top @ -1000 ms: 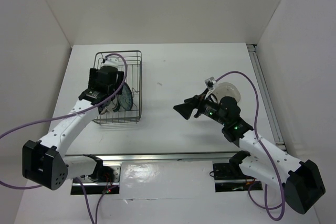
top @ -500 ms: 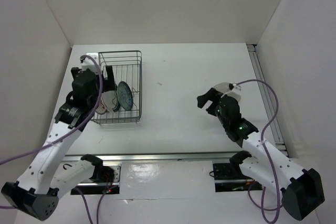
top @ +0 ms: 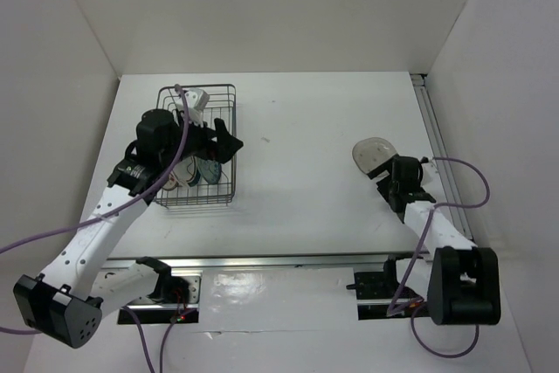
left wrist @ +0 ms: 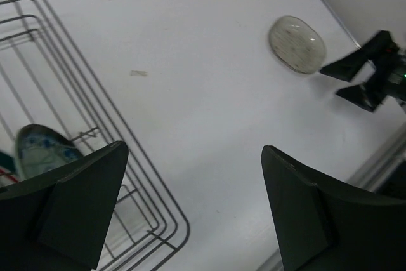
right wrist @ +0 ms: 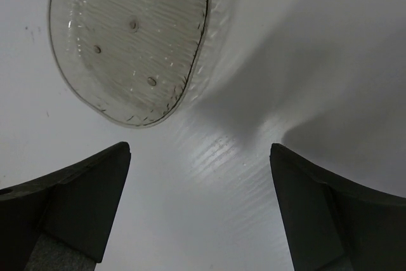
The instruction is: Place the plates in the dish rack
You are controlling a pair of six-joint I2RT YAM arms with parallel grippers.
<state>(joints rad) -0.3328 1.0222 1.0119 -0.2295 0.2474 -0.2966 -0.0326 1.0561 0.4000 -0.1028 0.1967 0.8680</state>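
Note:
The dish rack [top: 215, 87], a dark wire basket, stands at the table's left. It holds a teal-blue patterned plate [top: 210, 171] on edge and other plates [top: 177, 180] beside it, mostly hidden by my left arm. The teal plate also shows in the left wrist view [left wrist: 39, 149] behind the rack wires [left wrist: 95, 125]. My left gripper [top: 229, 141] is open and empty over the rack's right side, and it shows in its own wrist view [left wrist: 193, 150]. The greyish-beige plate [top: 373, 153] lies flat at the right. My right gripper [top: 389, 174] is open just short of it, with the plate [right wrist: 130, 36] ahead of the jaws [right wrist: 200, 150].
A metal rail [top: 437, 146] runs along the table's right edge. White walls enclose the back and both sides. Purple cables loop off both arms, one over the rack [top: 185, 128]. The arm bases and a metal strip [top: 279, 261] lie at the near edge.
My left arm has swung back over the rack, its open gripper now pointing right. My right arm has pulled back to the right and lowered, uncovering the greyish plate.

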